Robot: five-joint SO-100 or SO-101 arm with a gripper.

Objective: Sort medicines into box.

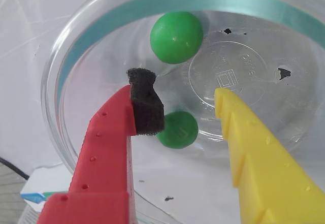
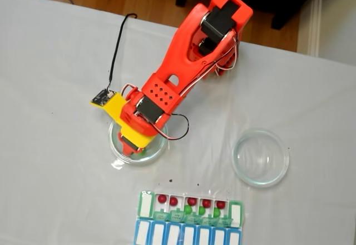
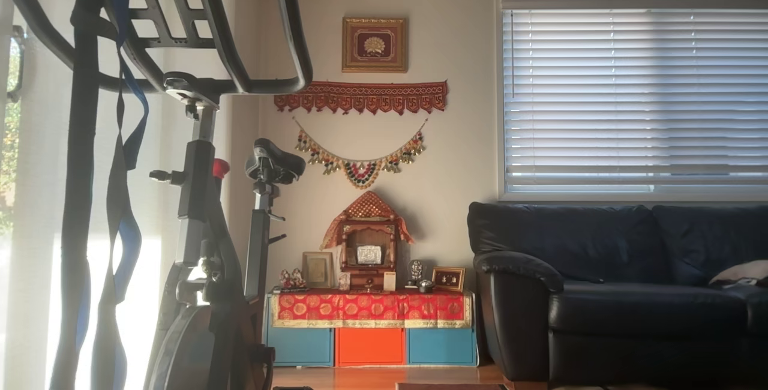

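Inside the left dish (image 1: 66, 76) in the wrist view, the fingers (image 1: 185, 102) stood spread wide, the red one (image 1: 109, 153) with its black foam pad (image 1: 146, 104) on one side and the yellow one (image 1: 254, 148) on the other, and they held nothing. Two green pills lay on the dish floor: the near pill (image 1: 179, 130) sat just beside the foam pad, partly hidden behind it, so I could not tell whether they touched, while the far pill (image 1: 176, 37) lay apart, close to the rim. The risk, as I judged it, was that a round pill on smooth glass would roll or squirt out as the fingers closed, since the near pill sat off to the red side and not midway. The pad might push it along first, and the yellow tip could scrape the glass or shift the dish. In the fixed view the arm (image 2: 183, 73) reached over that dish (image 2: 161, 148) on the white bench (image 2: 55, 173), a second dish (image 2: 260, 157) lay well apart to the right, and the box (image 2: 190, 211) near the lower edge already held red and green pills in several compartments.
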